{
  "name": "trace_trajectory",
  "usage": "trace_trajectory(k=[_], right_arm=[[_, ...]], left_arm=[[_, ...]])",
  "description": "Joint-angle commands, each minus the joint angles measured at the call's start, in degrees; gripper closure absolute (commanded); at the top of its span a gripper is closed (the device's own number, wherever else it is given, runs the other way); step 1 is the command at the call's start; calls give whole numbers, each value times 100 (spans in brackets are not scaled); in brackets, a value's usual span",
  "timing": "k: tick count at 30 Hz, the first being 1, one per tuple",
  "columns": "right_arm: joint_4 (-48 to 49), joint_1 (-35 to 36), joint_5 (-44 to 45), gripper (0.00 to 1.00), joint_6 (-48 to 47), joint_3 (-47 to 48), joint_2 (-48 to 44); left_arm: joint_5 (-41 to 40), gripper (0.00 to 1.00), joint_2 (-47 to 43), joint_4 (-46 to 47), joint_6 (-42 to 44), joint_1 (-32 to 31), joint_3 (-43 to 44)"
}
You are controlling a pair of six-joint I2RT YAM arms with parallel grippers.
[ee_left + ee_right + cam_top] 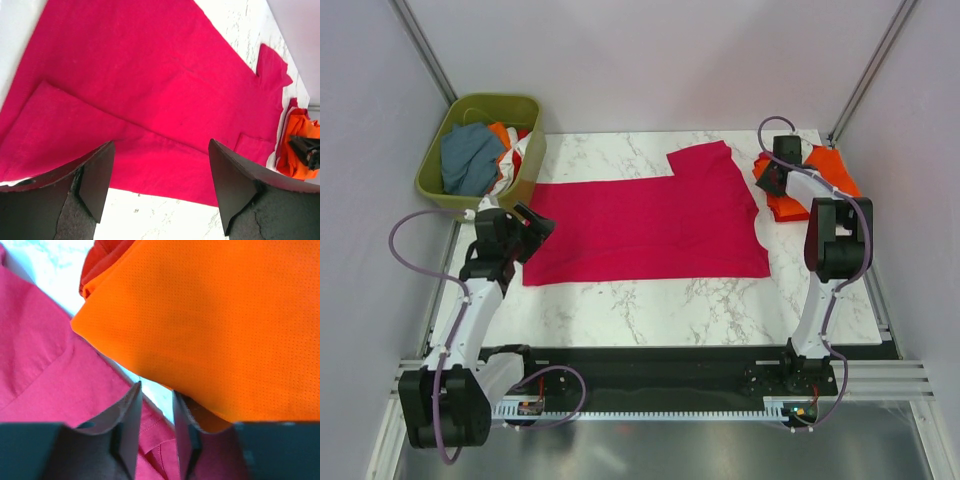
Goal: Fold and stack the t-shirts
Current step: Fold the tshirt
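A magenta-pink t-shirt lies flat across the marble table, partly folded, with one sleeve sticking out at the back. It also shows in the left wrist view and the right wrist view. My left gripper hangs at the shirt's left edge, wide open and empty. My right gripper is low at the shirt's right edge, beside a folded orange t-shirt that lies on a red one. Its fingers stand a narrow gap apart, with nothing between them.
An olive-green basket at the back left holds a grey-blue cloth and an orange one. White walls close in on both sides. The orange shirt fills the right wrist view, red under it.
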Motion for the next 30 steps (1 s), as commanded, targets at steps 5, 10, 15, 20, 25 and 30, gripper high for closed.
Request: trace_trajectory(k=[5,10,15,20,25,30], right_arm=[[264,-57,-461,47,-145,682,26],[275,249,-1200,38,-32,1605,763],[248,365,-1114,38,30,2686,1624],[204,357,-1439,39,-101,3855,2451],[291,357,-1422,39,-163,4288,3076],[626,365,-1597,43,-49,4366,3357]], left_arm=[[-234,18,558,555,-163,-594,336],[-324,18,1364,714,-137,-1008,872],[-138,19,2016,1030,-58,-1034,1330],[-217,19,2596,1329,56,-1026,1708],[-86,19,3133,1681,12,-1026,1998],[-50,20,3415,1830,56,-1026,2104]])
